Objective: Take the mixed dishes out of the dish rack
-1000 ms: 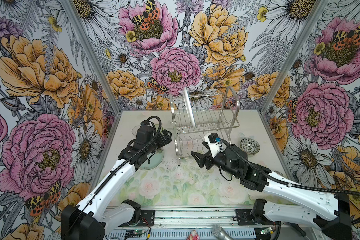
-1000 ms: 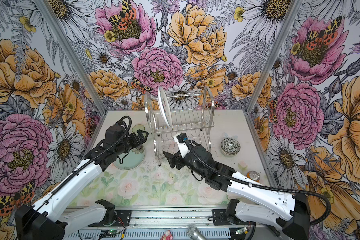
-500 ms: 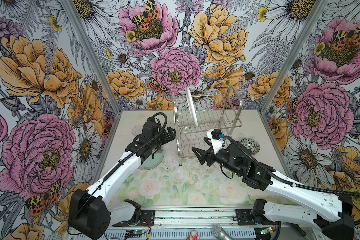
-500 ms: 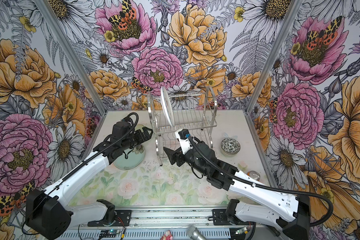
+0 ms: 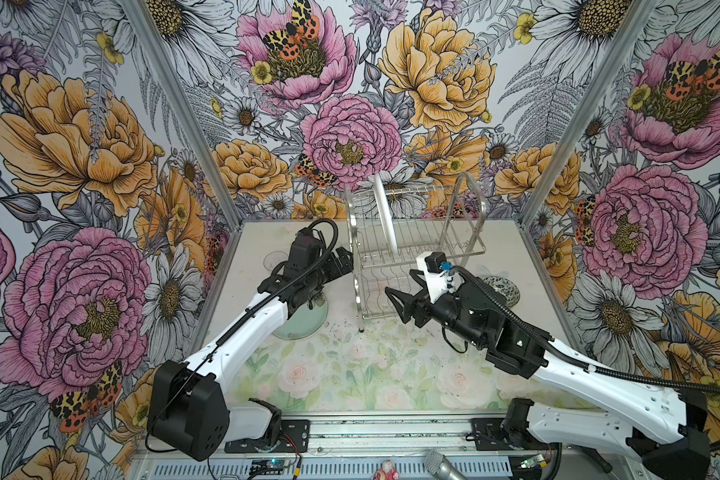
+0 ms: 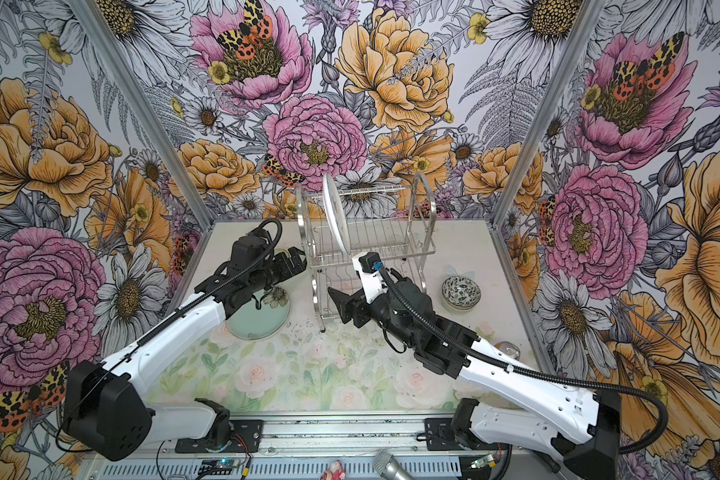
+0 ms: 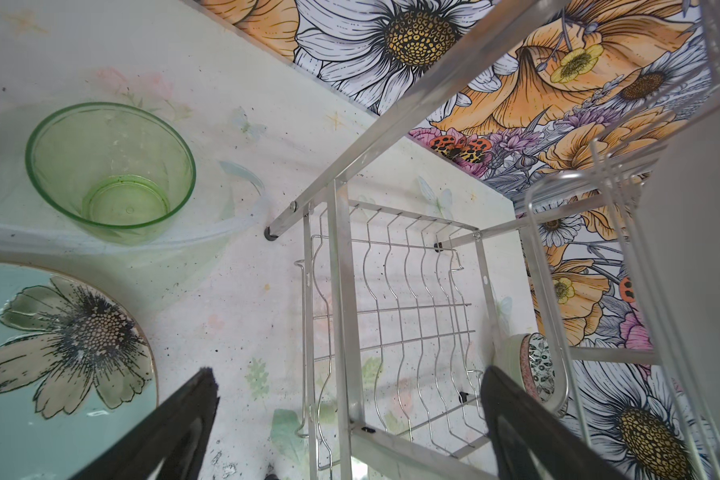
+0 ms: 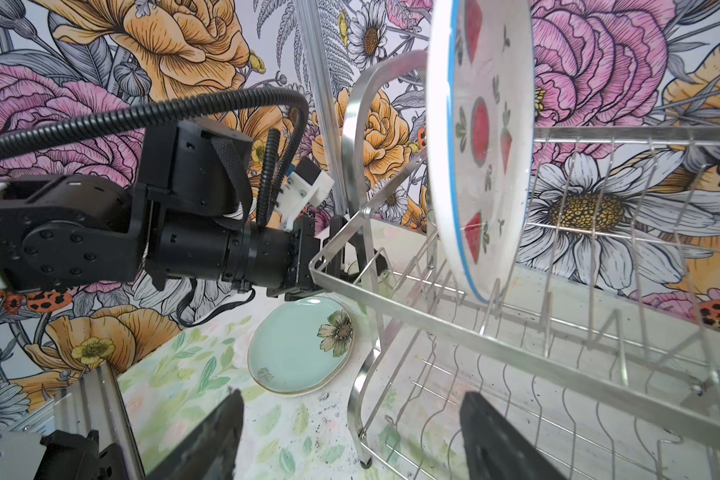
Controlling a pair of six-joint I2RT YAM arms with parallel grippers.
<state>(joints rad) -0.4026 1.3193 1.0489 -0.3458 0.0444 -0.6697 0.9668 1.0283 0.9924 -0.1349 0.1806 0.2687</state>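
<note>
Rack: we see the chrome wire two-tier dish rack [image 5: 416, 245], far centre of the table [image 5: 350, 374].
Plates: white watermelon-print plate [image 5: 385, 216] upright in upper shelf; pale aqua plate [image 5: 304, 324] flat, left.
Grippers: left gripper [image 5: 344, 262], right gripper [image 5: 400, 286] both open, empty.

Light was bright, even and diffuse, with only faint shadows on the table [image 5: 350, 374]. Chrome of the dish rack [image 5: 416, 245] glinted. The near fingers [image 8: 208, 436] were blurred in both wrist views.
</note>
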